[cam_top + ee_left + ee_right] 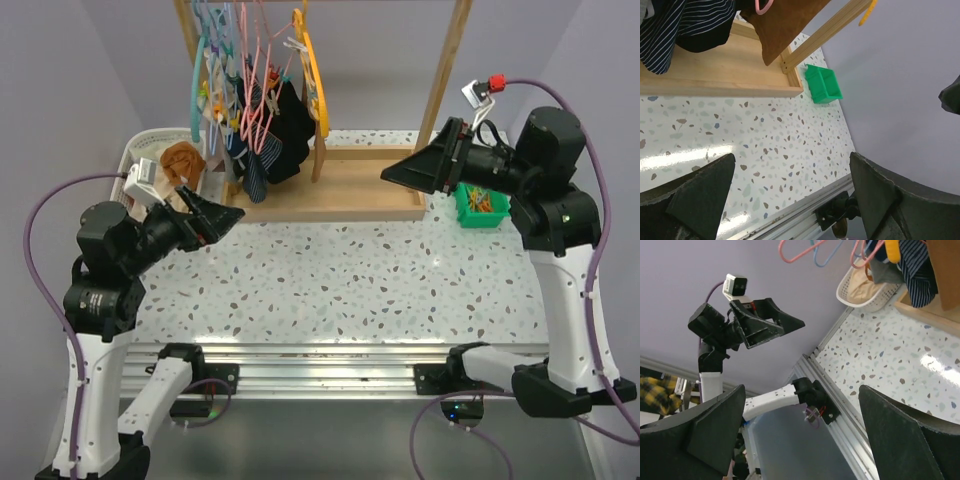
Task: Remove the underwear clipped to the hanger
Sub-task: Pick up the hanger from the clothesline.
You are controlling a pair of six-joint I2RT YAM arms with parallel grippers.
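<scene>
Evidently no part of the removal is accomplished. The underwear (288, 132), black and limp, is seen hanging from clips on the hangers (262, 70) at the left end of the wooden rack (340, 195), beside a dark blue striped garment (256, 172). No black garment is observed on the table (350, 270), and none is made out in the white basket (140, 150), where only an orange-brown and a pale beige cloth (183, 160) are noted. Every step is therefore judged outstanding: approach, release of the clips, withdrawal of each piece.

The left gripper (225, 214) is held above the table near the rack's left corner, short of the garments. The right gripper (395, 173) is raised near the rack's right post. Both sets of jaws are spread wide and nothing is held between them, as is confirmed by each wrist view.

Only in the top view are clips, hangers and black cloth shown together; the number of black pieces cannot be told. In the left wrist view only garment hems over the rack base are given, together with a green bin (822, 85). In the right wrist view the left arm (715, 335) and the basket are shown, but the black cloth is hardly distinguished.
</scene>
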